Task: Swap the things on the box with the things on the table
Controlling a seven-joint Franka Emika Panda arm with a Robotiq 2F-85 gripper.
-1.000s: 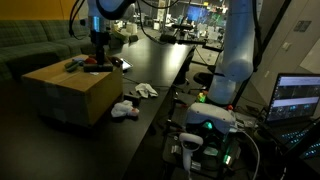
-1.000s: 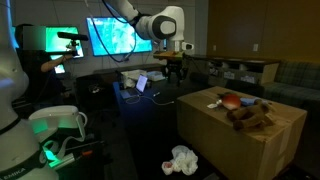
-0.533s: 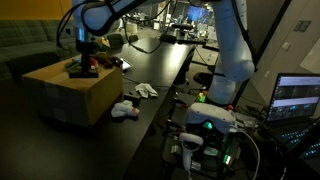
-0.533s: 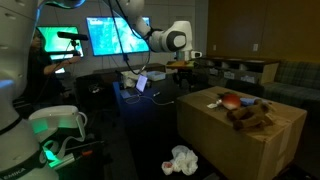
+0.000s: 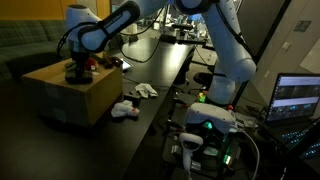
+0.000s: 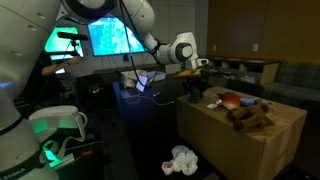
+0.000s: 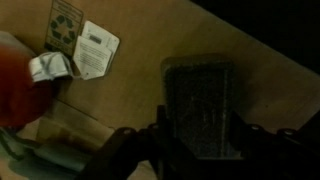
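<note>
Just over the box, the jaws are about half open.

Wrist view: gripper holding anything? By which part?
Cannot tell for sure. A dark grey rectangular block sits in the gripper above the box, seemingly pinched at its near end, but the picture is too dark to confirm.

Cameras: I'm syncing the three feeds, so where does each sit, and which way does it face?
In an exterior view: near the robot's base, looking along the table at the box; arm and pincer show.
In an exterior view: raised beside the table, facing the box past a white cloth; arm shows.
Wrist view: looking down on the box top; pincer at bottom.
All share the box.
</note>
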